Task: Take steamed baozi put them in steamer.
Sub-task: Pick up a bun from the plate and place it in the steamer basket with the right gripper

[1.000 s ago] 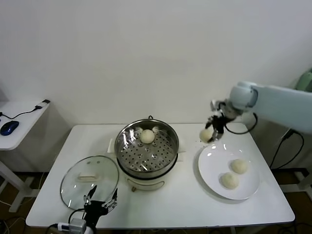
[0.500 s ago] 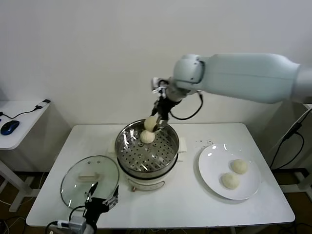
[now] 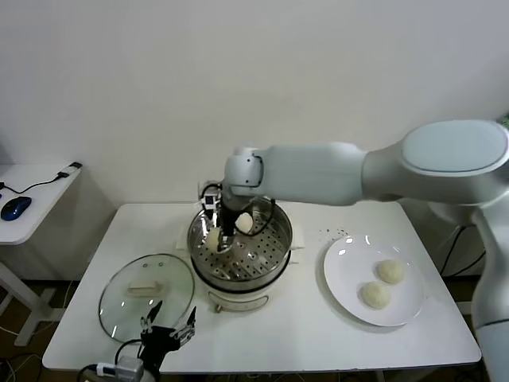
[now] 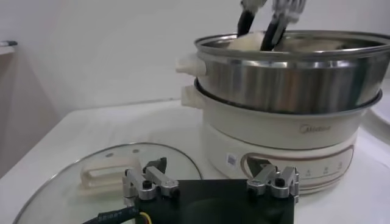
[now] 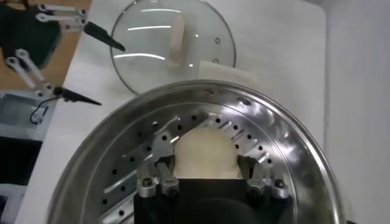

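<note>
Right gripper point(image 3: 219, 237): reaches down inside the steamer point(image 3: 274, 248), over its left half, fingers pinched on one steamed baozi point(image 5: 205, 152). In the right wrist view the bun sits squarely between the two fingers point(image 5: 159, 175), just above the perforated tray point(image 5: 143, 155); whether it touches the tray cannot be told.

Second baozi point(image 3: 246, 224): inside the steamer, just beside the gripper on its far right side, toward the back rim, partly hidden by the arm.

Steamer: round steel pot on a white base point(image 4: 274, 137), on the white table point(image 3: 302, 334), directly under the right gripper. In the left wrist view the gripper's fingers dip below the steel rim point(image 4: 286, 52) with pale dough showing between them.

Plate point(image 3: 338, 274): flat, white, well to the right of the right gripper, apart from the steamer. Holds two more baozi, one farther back point(image 3: 390, 271) and one nearer the front point(image 3: 375, 294), close to each other but not touching.

Glass lid point(image 3: 146, 287): lies flat on the table, to the front left of the steamer and near it, handle up.

Left gripper point(image 3: 167, 336): low at the front table edge, above the front part of the lid, fingers spread wide with nothing between them, well apart from the right gripper.
</note>
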`<state>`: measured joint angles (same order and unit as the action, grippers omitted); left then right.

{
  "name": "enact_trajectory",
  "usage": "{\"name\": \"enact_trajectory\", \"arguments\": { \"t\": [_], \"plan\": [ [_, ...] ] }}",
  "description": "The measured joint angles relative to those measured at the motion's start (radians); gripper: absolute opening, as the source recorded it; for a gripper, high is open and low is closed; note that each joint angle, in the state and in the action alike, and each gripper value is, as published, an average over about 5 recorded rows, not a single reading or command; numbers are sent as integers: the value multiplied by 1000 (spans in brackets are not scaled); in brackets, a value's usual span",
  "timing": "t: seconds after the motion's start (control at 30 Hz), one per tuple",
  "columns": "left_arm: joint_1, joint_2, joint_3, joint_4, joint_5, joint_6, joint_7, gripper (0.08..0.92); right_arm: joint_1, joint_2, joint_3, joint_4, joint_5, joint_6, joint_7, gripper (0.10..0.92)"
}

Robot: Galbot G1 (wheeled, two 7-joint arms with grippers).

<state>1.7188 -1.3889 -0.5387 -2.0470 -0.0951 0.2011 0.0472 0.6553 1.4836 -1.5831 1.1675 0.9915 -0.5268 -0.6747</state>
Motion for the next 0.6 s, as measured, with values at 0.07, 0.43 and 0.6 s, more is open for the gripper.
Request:
{"name": "enact_trajectory", "arguments": {
  "t": [0.07, 0.43, 0.6],
  "plan": [
    [-2, 0, 0, 2, 0, 0, -1, 823, -23, 13, 5, -23, -10, -1, 6, 690],
    [-4, 1, -2, 5, 0, 1, -2, 823, -30, 11, 19, -52, -36, 44, -26, 822],
    [3, 3, -2, 4, 2, 1, -2, 823, 55, -52, -5, -16, -33, 118, -118, 823]
  ]
}}
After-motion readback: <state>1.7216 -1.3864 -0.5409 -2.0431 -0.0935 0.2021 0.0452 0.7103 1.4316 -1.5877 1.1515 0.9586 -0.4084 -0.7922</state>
